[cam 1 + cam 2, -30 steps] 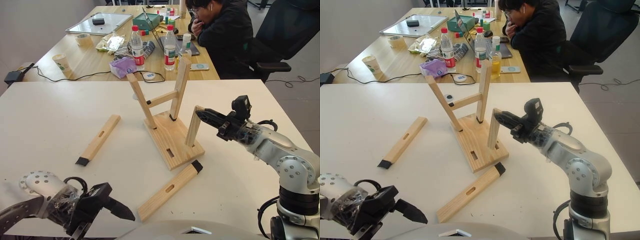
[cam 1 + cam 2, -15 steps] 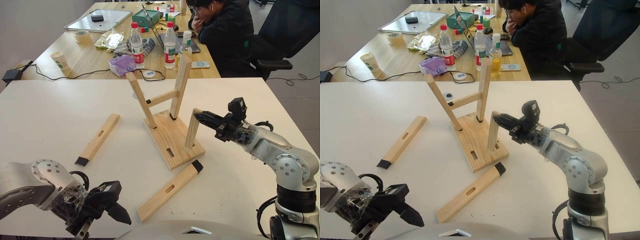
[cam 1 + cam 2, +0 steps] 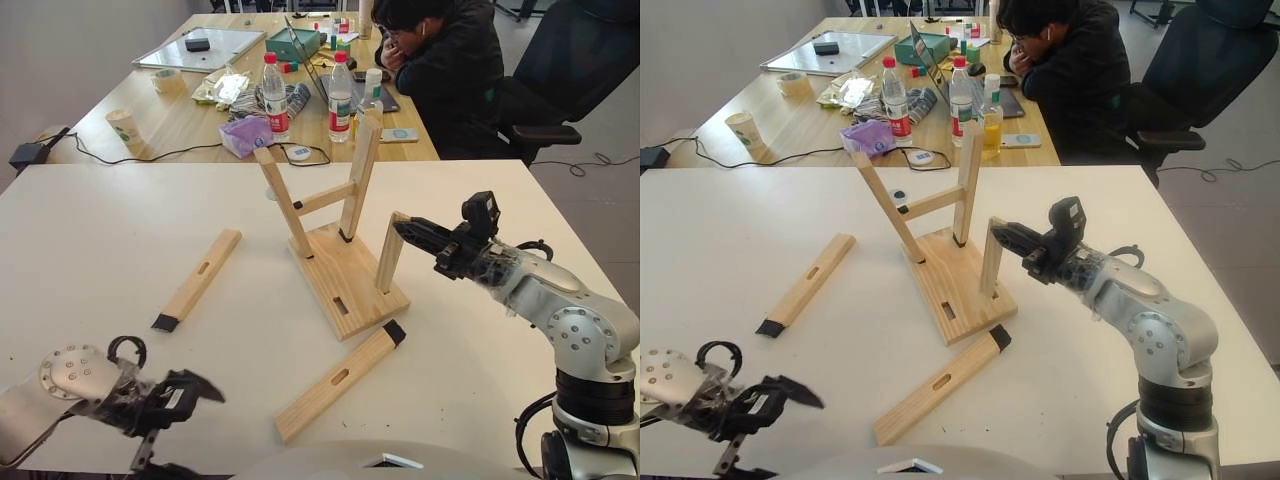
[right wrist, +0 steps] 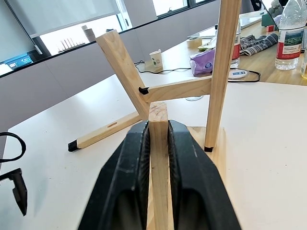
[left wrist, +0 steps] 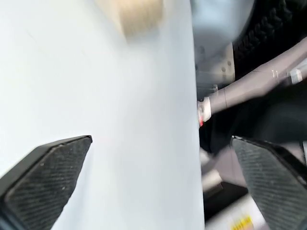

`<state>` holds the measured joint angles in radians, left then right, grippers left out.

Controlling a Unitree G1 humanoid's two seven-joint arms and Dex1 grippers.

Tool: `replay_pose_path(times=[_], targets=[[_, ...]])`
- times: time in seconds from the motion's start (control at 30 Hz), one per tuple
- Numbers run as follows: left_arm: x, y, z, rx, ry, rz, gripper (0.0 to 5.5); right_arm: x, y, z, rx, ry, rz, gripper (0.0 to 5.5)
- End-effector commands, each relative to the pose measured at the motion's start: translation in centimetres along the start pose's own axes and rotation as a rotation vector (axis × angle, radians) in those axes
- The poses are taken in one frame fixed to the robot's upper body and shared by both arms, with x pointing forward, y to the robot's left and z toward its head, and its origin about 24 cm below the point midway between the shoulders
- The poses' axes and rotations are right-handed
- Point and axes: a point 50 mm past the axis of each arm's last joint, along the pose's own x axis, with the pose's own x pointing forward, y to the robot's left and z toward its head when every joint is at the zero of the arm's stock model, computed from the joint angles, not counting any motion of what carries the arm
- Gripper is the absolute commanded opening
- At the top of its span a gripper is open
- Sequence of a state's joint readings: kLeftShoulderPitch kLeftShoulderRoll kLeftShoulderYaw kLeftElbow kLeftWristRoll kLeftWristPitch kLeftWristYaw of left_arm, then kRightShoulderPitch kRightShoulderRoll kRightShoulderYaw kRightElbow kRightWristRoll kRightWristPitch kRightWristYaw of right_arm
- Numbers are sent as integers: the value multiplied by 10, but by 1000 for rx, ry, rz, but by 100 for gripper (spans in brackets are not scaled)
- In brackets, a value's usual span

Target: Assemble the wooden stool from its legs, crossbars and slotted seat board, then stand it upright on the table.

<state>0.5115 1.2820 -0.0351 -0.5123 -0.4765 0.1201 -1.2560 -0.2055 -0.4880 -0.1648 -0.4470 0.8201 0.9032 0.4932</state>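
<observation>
Our right gripper (image 3: 404,229) is clamped on the top of 1 crossbar (image 3: 387,258), which stands at the right edge of the seat board (image 3: 345,282). The board lies flat mid-table (image 3: 90,230). A leg pair (image 3: 283,203) joined by a crossbar (image 3: 325,198) stands at the board's far end. Our left gripper (image 3: 192,389) hangs open, holding nothing, over the table's near edge. 1 loose piece (image 3: 197,279) lies left of the board, and a second loose piece (image 3: 338,379) lies just in front of it.

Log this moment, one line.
right gripper: shut on crossbar, standing on seat board | left gripper: open, empty | loose legs: two
</observation>
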Motion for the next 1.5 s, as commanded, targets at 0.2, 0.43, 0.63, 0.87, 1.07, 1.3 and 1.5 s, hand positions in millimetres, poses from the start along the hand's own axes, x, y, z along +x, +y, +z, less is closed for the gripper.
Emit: replay_pose_path(times=[0.2, 0.43, 0.63, 0.87, 1.07, 1.3, 1.5], targets=[[36, -8, 43, 34, -287, 204, 540, -1, -5, 6, -25, 15, 15, 38], [87, -19, 6, -20, -253, 255, 540, 1, -7, 9, -29, 29, 28, 38], [103, -11, -20, 7, -207, 322, 540, 5, -10, 16, -45, 28, 47, 38], [89, 6, -9, 34, -213, 390, 540, 8, -6, 13, -34, 25, 58, 38], [76, 26, -19, 69, -149, 408, 540, 17, 15, 3, -13, 37, 195, 38], [4, 124, -44, 104, -74, 443, 540, 26, 38, -16, 15, 97, 404, 38], [22, 122, -55, 183, -91, 384, 540, 43, 42, -26, -5, 96, 451, 38]])
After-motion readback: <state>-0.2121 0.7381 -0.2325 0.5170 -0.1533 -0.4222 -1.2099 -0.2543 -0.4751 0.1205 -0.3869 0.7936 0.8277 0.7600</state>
